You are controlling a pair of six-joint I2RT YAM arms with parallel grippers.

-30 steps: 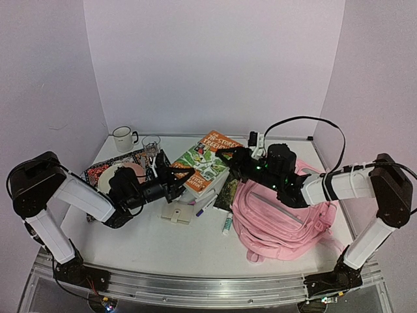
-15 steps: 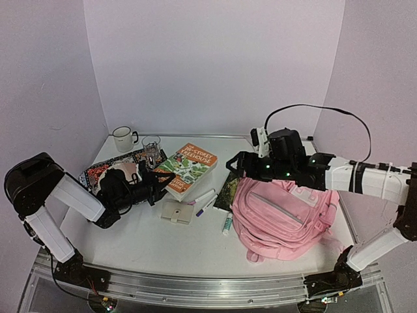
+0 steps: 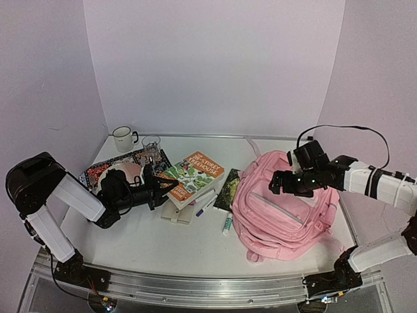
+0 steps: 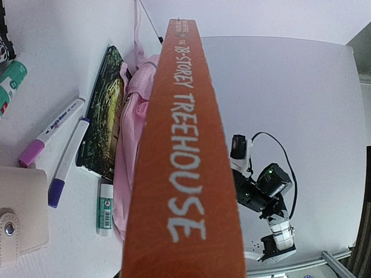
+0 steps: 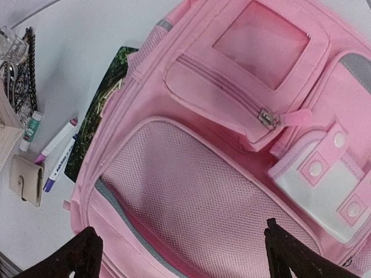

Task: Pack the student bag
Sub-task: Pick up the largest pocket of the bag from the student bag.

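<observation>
student bag [image 3: 280, 218] flat at right edge of desk [image 3: 143, 251]; right hand [image 3: 280, 184] spread wide, empty, just above it; left hand [image 3: 163, 186] clamped on book [image 3: 194, 173], mid-desk; wallet [image 3: 176, 212], purple marker [image 3: 206, 207], glue sticks [image 3: 227, 223] unpacked; judged barely begun

There are one student bag [image 3: 280, 218], two books (an orange book [image 3: 195, 175] and a dark green book [image 3: 228, 190]), two markers [image 3: 204, 195], two glue sticks [image 3: 227, 223], one wallet [image 3: 174, 214], one mug [image 3: 122, 138], one glass [image 3: 151, 144].

The student bag [image 3: 281, 218] is pink, the book [image 3: 197, 173] orange-spined.
</observation>
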